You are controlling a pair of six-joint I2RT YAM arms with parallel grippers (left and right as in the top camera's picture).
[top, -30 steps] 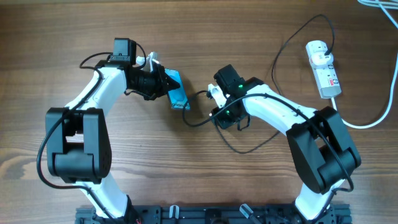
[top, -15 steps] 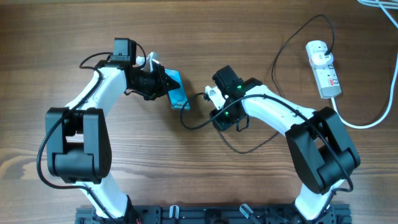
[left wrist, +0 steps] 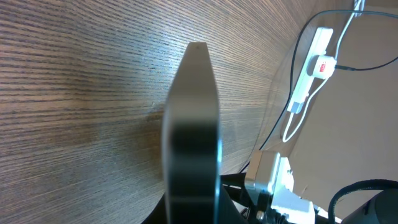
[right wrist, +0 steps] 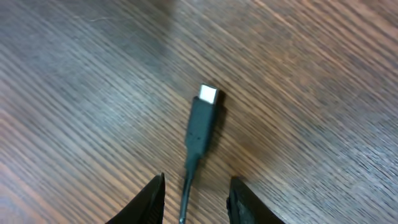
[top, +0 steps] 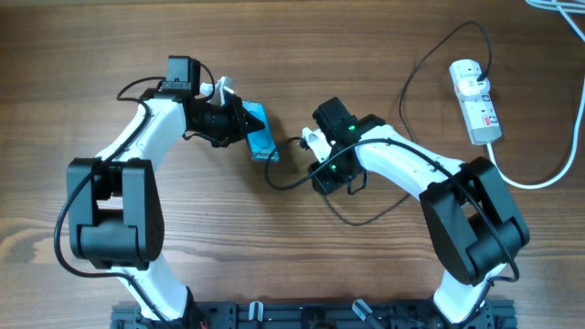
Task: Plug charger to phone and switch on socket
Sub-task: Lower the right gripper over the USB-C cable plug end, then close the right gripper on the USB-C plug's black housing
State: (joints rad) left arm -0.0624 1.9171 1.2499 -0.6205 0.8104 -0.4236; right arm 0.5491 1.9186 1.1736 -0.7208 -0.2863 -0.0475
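One phone (top: 263, 141) clamped in left fingers (top: 239, 121), right fingers (right wrist: 153, 196) apart astride charger (right wrist: 200, 127) — socket (top: 475, 100) distant

Blue phone (top: 261, 139) stands tilted, black charger (right wrist: 200, 127) tip seemingly lies loose nearby, white socket (top: 475, 100) well apart.

Wood-grain surface (top: 274, 55) seen from above and at close range

Brown boards run left to right, their fine streaked grain sharp in one wrist view and softer in the other. A black slotted rail (top: 302, 318) lines the near edge; pale cables (top: 548, 7) cross the far right corner.
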